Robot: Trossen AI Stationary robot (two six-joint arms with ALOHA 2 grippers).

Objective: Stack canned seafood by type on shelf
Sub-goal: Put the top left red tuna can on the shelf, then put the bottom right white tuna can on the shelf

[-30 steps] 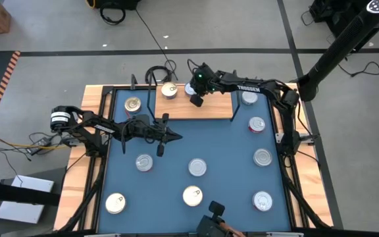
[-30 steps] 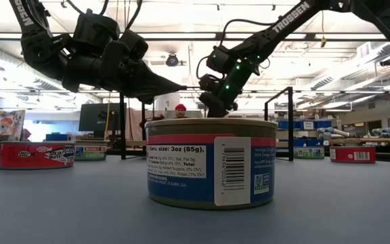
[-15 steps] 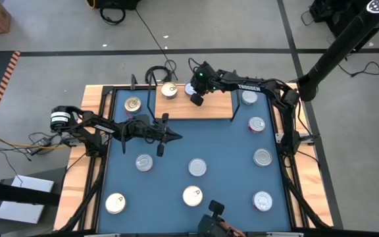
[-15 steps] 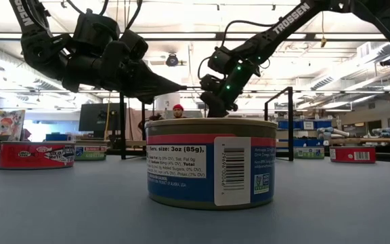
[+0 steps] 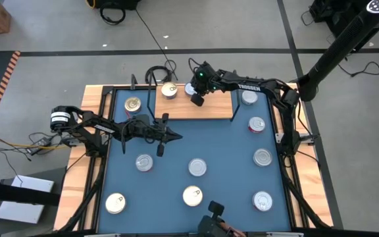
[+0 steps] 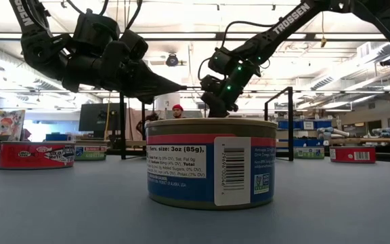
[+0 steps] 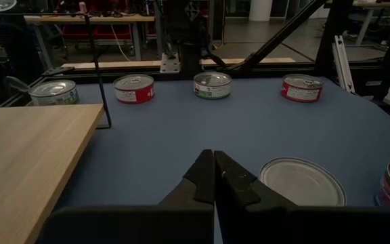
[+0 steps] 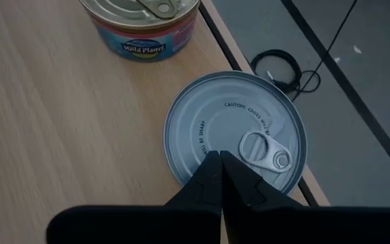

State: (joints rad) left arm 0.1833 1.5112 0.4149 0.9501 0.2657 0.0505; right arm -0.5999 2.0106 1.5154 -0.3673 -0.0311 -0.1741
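Blue bench (image 5: pixel 222 151) strewn with tins, right gripper (image 8: pixel 220 160) pinched shut above silver-topped can (image 8: pixel 235 132) on shelf (image 5: pixel 209 108) upper centre, neighbouring tin (image 8: pixel 141 24) reading "Wild Planet", left gripper (image 7: pixel 214 163) shut, empty, centre left.

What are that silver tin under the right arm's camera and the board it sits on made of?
The silver tin looks like metal: its lid is smooth, dull-shiny grey with stamped rings, raised lettering and a pull tab. The board, the shelf, looks like light wood or a wood-look laminate: pale tan with fine straight grain lines, matte. Which of the two, the pictures leave open.
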